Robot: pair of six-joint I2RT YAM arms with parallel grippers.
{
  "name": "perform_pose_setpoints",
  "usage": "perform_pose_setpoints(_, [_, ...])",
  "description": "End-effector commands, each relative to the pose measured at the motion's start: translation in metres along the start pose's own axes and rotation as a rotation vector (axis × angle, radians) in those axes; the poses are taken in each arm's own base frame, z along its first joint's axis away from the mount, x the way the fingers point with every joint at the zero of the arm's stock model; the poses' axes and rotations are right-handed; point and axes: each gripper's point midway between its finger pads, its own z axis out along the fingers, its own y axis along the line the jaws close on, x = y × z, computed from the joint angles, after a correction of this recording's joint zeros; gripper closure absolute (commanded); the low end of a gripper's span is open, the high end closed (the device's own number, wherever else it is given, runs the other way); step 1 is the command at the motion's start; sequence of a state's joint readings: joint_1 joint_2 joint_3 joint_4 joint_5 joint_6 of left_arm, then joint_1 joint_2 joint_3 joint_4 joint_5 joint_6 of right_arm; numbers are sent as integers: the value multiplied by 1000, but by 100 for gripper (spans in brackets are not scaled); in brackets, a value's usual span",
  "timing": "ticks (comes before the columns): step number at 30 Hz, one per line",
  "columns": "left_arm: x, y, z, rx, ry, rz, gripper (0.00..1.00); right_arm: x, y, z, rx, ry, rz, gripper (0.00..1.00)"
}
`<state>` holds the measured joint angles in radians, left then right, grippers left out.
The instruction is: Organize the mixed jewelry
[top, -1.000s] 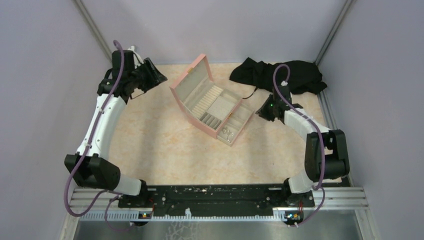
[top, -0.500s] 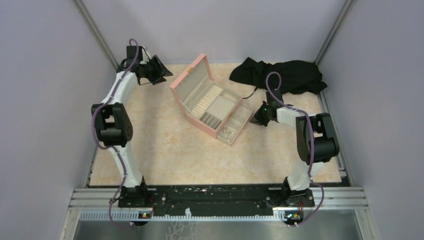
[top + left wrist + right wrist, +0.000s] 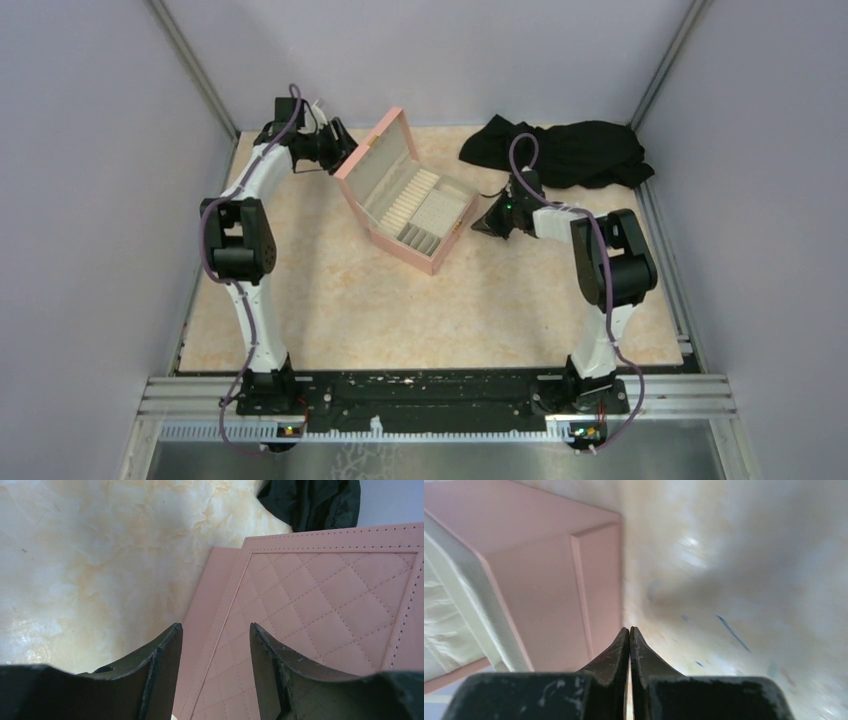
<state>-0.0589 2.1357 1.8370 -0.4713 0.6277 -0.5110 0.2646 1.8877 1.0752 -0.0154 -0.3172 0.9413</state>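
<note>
Mixed jewelry: no piece can be made out in any view. If the pieces sit in the pink box (image 3: 415, 212), they are too small for the overhead view or lie hidden in it. The box is open at mid-table, cream compartments showing, lid (image 3: 372, 152) raised on its far-left side. Left gripper (image 3: 337, 150) is behind that lid, jaws parted and empty. Its wrist view shows the lid's quilted pink outer face (image 3: 320, 605), with the lid's stitched edge running diagonally up from between the fingertips (image 3: 167, 655). Right gripper (image 3: 491, 222) is just beside the box's right-hand wall, low over the table (image 3: 330, 300), with its jaws pressed together on nothing. Its wrist view shows the plain pink side wall (image 3: 549, 590) to the left of the closed tips (image 3: 629, 630), plus a sliver of cream lining. I cannot tell whether the tips touch the wall. Judgement: the compartments lie left of the right gripper and beyond the lid from the left one, so the right arm has the clearer way in, though it would have to lift over the wall and open first. Only the overhead view shows the compartments, and neither wrist camera sees much of the inside. Black cloth (image 3: 565, 150) is heaped at the far right, its left end close to the box.
</note>
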Motion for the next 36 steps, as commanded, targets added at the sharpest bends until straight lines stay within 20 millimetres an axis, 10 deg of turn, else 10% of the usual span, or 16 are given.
perform_pose_setpoints(1, [2,-1,3,43,17,41,42,-9,-3,-26,-32,-65,-26,100])
perform_pose_setpoints(6, [5,0,3,51,30,51,41,-10,-7,-15,-26,-67,2,100])
perform_pose_setpoints(14, [7,-7,-1,71,42,67,41,-5,69,21,-129,26,-51,100])
perform_pose_setpoints(24, [-7,-68,-42,10,-73,247,40,-60,-50,-97,139,-219,1,100])
perform_pose_setpoints(32, [105,-181,-12,75,64,474,40,-46,-96,-152,287,-313,-16,100])
perform_pose_setpoints(36, [108,-215,-19,76,-7,508,44,-48,-95,-162,300,-336,-45,99])
